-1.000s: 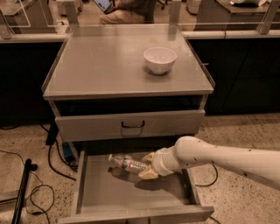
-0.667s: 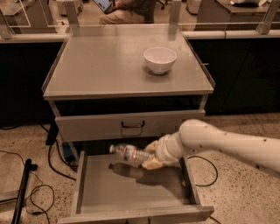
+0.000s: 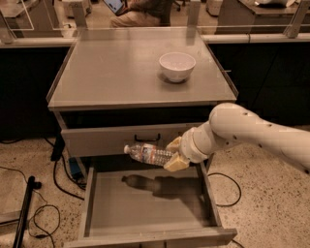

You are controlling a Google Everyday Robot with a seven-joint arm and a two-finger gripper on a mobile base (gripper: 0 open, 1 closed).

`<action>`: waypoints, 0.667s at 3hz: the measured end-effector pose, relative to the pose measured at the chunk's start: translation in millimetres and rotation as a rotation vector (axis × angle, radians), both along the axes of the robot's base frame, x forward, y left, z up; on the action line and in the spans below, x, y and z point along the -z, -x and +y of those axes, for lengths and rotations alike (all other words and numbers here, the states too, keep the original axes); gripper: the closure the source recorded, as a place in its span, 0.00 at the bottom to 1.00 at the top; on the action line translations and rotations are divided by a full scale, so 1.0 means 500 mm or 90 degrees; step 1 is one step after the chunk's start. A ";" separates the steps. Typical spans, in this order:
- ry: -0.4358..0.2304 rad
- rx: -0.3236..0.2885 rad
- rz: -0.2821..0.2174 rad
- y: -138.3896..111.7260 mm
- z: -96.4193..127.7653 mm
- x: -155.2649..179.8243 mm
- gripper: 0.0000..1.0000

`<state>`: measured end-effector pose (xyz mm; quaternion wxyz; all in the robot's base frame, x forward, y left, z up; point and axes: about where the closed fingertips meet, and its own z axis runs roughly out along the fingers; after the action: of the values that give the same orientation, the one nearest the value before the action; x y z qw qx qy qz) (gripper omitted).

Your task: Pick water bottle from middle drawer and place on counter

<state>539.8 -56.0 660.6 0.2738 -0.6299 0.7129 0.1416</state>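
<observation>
gripping the water bottle (image 3: pixel 145 154) by its bottom end, my gripper (image 3: pixel 170 155) hangs in the air over the open middle drawer (image 3: pixel 87 203), just in front of the closed drawer front (image 3: pixel 97 142) with its black loop handle (image 3: pixel 147 139). my two pale fingers (image 3: pixel 175 164) are clenched on the bottle, one above it and one below.

the bottle lies nearly level, its white cap pointing toward the left of the view. it is clear of the drawer floor, and its shadow (image 3: pixel 143 183) falls on the bare grey floor beneath it. a red-and-dark label band wraps the ribbed clear plastic near the middle. there is printing on it, but i cannot read any word or brand.

my white arm (image 3: pixel 252 131) reaches in from the right side of the view, passing the drawer's right wall.

above the drawers, the grey counter (image 3: pixel 111 72) carries a white bowl (image 3: pixel 177 66) toward its right. the bowl shows no marking that i can see, and the bottle is well apart from it, lower and in front of the cabinet.

black cables (image 3: pixel 46 213) trail over the speckled floor (image 3: pixel 271 203) to the left of the drawer. beyond the counter, a seated person (image 3: pixel 143 12) has a laptop (image 3: pixel 115 5) open. its screen glows, though nothing on it is legible.
</observation>
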 end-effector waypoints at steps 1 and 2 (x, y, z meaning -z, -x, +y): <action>0.001 -0.009 -0.017 0.008 -0.018 -0.102 1.00; 0.001 -0.010 -0.017 0.008 -0.018 -0.102 1.00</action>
<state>535.9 -65.3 711.8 0.2816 -0.6373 0.7045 0.1346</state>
